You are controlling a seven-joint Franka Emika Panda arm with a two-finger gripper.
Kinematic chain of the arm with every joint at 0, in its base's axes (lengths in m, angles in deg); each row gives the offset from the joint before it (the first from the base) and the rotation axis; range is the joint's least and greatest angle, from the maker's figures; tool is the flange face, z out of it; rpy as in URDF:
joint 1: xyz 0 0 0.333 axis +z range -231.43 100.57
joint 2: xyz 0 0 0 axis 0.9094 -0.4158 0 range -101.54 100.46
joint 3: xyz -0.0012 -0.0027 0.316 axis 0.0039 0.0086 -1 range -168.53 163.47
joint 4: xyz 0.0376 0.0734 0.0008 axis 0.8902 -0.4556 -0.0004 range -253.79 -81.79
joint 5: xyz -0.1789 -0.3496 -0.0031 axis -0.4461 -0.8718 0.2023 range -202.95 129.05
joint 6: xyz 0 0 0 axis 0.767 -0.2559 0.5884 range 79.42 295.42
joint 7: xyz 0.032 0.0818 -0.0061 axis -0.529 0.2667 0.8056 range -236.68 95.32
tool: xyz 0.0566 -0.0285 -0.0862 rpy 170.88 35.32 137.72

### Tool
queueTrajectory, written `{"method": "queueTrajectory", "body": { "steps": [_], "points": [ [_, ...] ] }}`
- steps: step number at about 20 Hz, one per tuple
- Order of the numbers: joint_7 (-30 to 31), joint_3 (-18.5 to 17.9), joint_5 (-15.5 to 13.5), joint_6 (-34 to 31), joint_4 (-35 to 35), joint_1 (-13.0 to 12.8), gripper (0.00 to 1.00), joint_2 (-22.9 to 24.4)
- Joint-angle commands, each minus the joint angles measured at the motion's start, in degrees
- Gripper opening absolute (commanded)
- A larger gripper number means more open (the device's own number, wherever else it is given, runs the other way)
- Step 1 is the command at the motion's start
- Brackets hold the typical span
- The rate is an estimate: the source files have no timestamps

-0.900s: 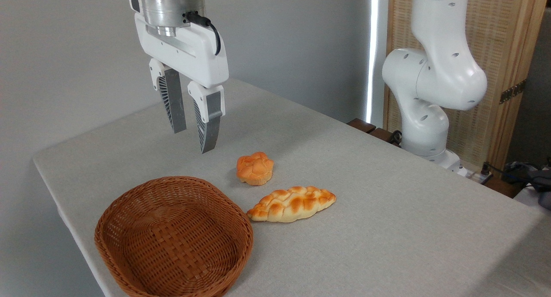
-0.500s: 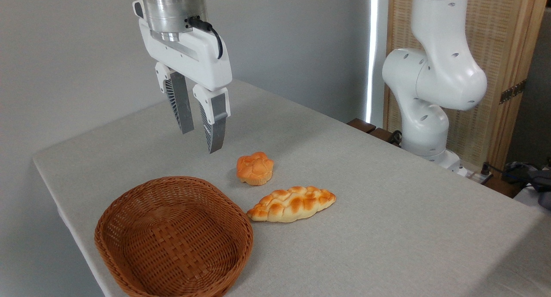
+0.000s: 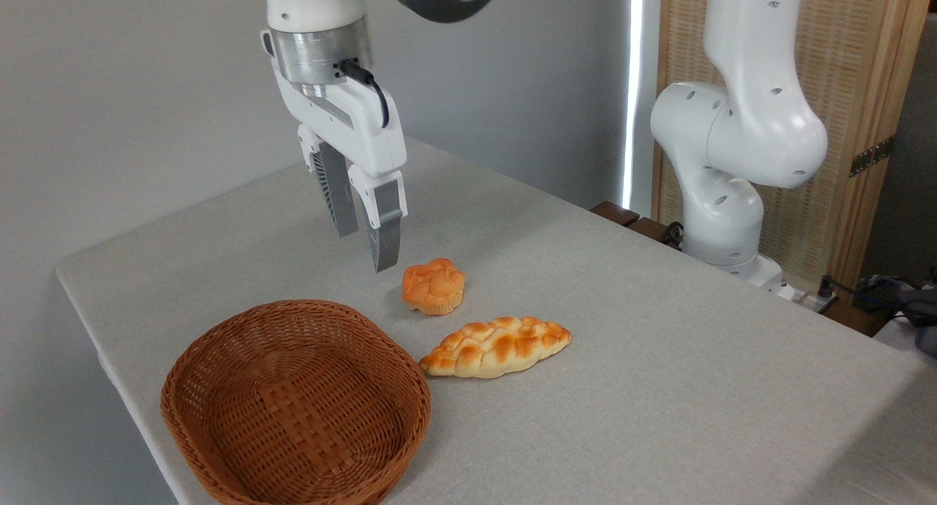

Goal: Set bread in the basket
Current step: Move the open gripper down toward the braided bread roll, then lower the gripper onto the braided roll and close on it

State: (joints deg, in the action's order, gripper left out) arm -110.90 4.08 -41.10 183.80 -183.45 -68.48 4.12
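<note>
Two grey fingers of the white gripper (image 3: 364, 251) are held apart, empty, above the grey table (image 3: 659, 358); the long braided golden bread (image 3: 497, 346) is seen beside the oval reddish-brown wicker basket (image 3: 296, 404).

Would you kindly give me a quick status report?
Gripper open, empty, airborne. Long braided golden loaf beside reddish-brown wicker basket. Small round orange bun under approach.

The basket (image 3: 296, 406) runs off the bottom edge, so its near rim is out of sight, and the tabletop (image 3: 659, 388) is cut by the bottom and right edges. The arm above the claw (image 3: 366, 245) leaves the top edge, and the claw's far finger sits partly behind the near one. Dark cables and gear (image 3: 897, 300) at the right edge are too small and cropped to identify.
</note>
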Motion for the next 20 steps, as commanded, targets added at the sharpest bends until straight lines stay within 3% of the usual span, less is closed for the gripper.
{"method": "queueTrajectory", "body": {
  "steps": [1,3,8,16,20],
  "points": [
    [-7.4,0.0,4.8,5.6,-10.7,0.1,1.00,6.7],
    [-14.0,0.0,7.7,5.5,-13.7,0.1,1.00,7.5],
    [-25.8,0.0,7.8,5.2,-19.2,0.1,1.00,7.5],
    [-26.8,-0.5,7.9,6.2,-24.1,0.7,1.00,7.3],
    [-26.9,-0.5,12.5,6.3,-24.1,0.8,1.00,7.2]
  ]
}}
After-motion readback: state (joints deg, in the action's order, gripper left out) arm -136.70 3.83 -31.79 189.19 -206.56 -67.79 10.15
